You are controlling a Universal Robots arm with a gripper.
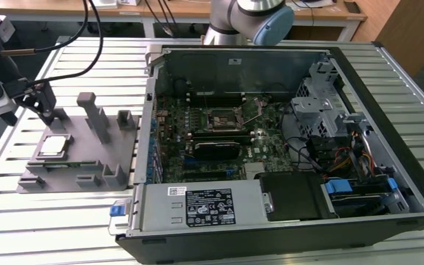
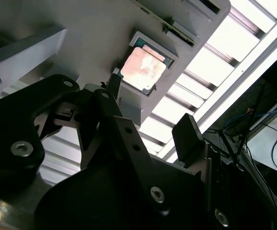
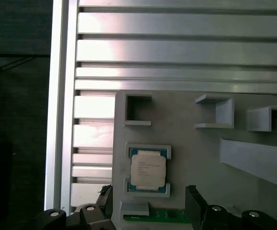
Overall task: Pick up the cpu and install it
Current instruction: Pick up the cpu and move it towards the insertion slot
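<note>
Bench surface: slatted aluminium table (image 1: 57, 226), pale and reflective, slats running across the exterior view. Wooden desk (image 1: 197, 8) stands along the far edge, with a wooden panel (image 1: 411, 27) at the exterior view's upper right. Dark floor (image 3: 14, 120) lies beyond the table rim in the first wrist view.

Grey fixture (image 1: 120, 146) lies flat on the table at the exterior view's left, carrying upright posts and small open-sided pockets. The cpu (image 1: 53, 145) sits flat in a square pocket of this fixture, silvery top up. Its greenish rim shows in the first wrist view (image 3: 148, 171), and the top glares pinkish-white in the second wrist view (image 2: 143, 67).

Open computer case (image 1: 271, 72) lies on its side just beside the fixture, toward the exterior view's right, motherboard facing up. Black socket (image 1: 225, 118) sits near the board's middle, well apart from the cpu.

Gripper (image 1: 29, 117) hangs over the fixture's far end, near the cpu and not touching it. Its black fingers (image 3: 194, 194) are spread wide with nothing between them and nothing held. In the first wrist view the gap between them lines up with the cpu pocket. Arm base (image 1: 242, 16) stands behind the case.
</note>
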